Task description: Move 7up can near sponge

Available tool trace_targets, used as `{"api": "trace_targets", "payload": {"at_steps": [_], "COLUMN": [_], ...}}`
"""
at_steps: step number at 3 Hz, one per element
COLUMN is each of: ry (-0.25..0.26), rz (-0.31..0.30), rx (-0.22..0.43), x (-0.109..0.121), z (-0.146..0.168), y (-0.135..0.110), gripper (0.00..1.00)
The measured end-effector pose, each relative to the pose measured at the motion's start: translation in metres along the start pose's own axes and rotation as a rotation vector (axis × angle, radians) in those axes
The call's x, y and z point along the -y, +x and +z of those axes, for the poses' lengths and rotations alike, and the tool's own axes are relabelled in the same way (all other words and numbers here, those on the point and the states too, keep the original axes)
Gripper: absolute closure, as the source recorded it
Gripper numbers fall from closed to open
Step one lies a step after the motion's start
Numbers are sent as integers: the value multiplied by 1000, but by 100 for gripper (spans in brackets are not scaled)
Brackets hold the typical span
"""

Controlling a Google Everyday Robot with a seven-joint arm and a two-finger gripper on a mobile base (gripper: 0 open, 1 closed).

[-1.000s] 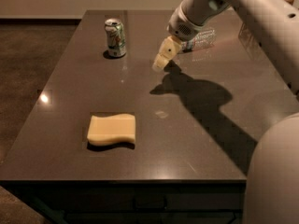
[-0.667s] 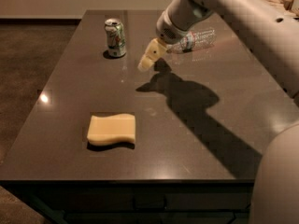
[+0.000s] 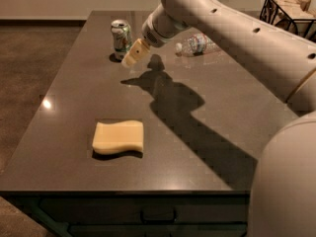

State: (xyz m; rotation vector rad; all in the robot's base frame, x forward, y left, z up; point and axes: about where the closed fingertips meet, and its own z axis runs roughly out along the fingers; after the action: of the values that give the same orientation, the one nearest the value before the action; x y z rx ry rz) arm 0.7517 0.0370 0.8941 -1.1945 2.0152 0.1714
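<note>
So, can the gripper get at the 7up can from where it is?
Probably yes. The gripper hovers just beside the can with nothing between them; the bottle and sponge lie well clear.

The robot's white, rounded plastic arm [image 3: 237, 33] comes in from the 3 o'clock edge and reaches toward 10 o'clock, its long link dotted with small dark holes. The bulky white body shell [image 3: 286, 181] fills the 5 o'clock corner. The thick cylindrical wrist [image 3: 159, 26] bends downward, pointing the pale cream gripper [image 3: 131, 57] toward 7 o'clock; it sits at about 11 o'clock from the view's centre.
</note>
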Motion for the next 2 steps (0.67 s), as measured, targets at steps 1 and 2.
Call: {"api": "trace_targets", "payload": {"at_steps": [1,2], "ry": [51,55], "rz": [58,101], "rx": [24,43], "x": [13,12], "z": [18,32], "y": [-18,-36], "gripper": [0,0]}}
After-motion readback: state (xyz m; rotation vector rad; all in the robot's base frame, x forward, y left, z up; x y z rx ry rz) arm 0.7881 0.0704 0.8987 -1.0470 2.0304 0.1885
